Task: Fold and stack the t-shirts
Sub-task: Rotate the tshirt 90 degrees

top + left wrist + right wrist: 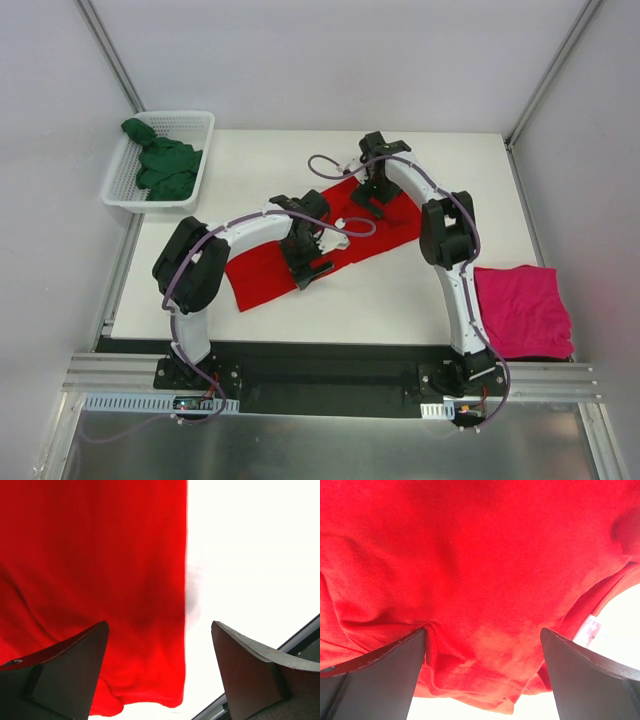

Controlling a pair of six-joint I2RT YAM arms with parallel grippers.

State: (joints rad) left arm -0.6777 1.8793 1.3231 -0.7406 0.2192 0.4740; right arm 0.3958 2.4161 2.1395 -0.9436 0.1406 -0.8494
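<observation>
Surface [400, 290]: white, boxed in by pale walls [300, 60], with a dark rail [330, 352] along the near edge.
Red t-shirt [258, 275]: spread flat across the middle of the surface, slanting from near left to far right (partly covered by both grippers).
Left gripper [312, 262]: released, spread wide, nothing held; poised over the near-middle stretch of the red t-shirt.
Left fingers [65, 680]: dark, well apart, straddling a straight edge of the red cloth, with red to one side and bare white surface to the other.
Right gripper [370, 198]: also released and wide apart, grasping nothing; over the far right end of the red t-shirt.
Right fingers [580, 675]: set either side of a stitched hem, amid rumpled red cloth that fills nearly the whole wrist view (touching the cloth or just above it: cannot tell).
Tag [592, 629]: small, white, peeking out at the cloth's edge.
Pink t-shirt [522, 310]: lying as a rough flat square at the near right corner of the surface, well apart from the red one.
Green t-shirt [162, 165]: bunched up inside the basket, one lump resting on the far left rim.
Basket [195, 120]: white mesh, at the far left corner of the surface.
</observation>
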